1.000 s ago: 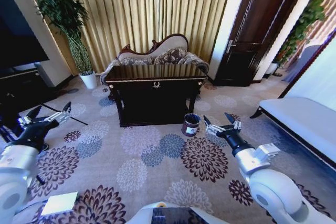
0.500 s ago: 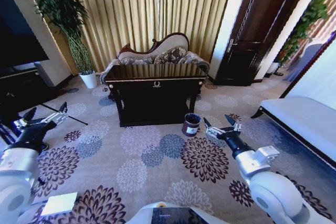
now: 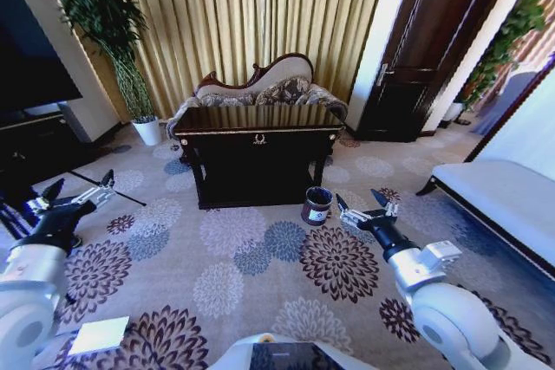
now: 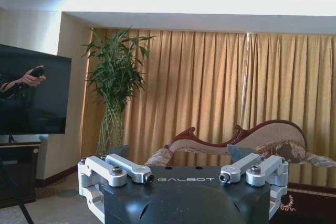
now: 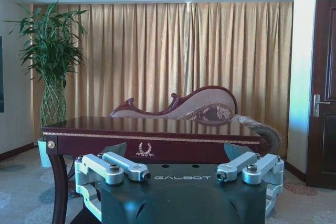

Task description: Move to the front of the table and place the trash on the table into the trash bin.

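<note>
Your head camera shows the table ahead across the carpet, the trash bin at its front right corner. Left gripper and right gripper hover above table height, fingers spread. Your right wrist camera adds the table's glossy top.

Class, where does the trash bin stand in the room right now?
In the head view, the trash bin stands on the carpet by the table's front right leg, just ahead of the open right gripper.

Open carpet before the table — trash bin alongside.
</note>
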Controlling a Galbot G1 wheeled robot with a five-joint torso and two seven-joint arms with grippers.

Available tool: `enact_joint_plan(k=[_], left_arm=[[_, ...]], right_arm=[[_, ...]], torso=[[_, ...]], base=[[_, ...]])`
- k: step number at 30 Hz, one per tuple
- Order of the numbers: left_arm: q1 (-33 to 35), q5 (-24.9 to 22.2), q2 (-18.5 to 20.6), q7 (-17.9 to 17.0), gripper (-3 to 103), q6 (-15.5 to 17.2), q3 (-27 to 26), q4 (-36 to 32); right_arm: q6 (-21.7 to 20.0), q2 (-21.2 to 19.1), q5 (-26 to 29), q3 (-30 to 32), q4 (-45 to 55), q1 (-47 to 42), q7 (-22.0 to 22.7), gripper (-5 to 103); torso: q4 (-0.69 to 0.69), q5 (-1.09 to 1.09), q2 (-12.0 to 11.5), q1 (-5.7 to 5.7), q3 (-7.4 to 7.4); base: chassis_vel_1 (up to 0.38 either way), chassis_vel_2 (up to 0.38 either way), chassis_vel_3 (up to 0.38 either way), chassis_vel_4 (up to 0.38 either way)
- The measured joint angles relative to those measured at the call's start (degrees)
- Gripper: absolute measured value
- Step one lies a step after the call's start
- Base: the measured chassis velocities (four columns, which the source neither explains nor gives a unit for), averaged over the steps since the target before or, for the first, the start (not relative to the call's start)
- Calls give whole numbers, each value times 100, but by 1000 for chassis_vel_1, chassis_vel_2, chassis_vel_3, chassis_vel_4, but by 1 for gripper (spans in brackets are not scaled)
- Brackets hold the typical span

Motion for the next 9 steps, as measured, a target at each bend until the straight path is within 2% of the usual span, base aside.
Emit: enact_joint_plan(k=[9], left_arm=[[49,383,-97,-195,100,-249,268,0]], right_arm=[[2,61,1,3,0,9,24,100]], torso=[[0,0,0,0,0]], base=[[0,0,0,0]])
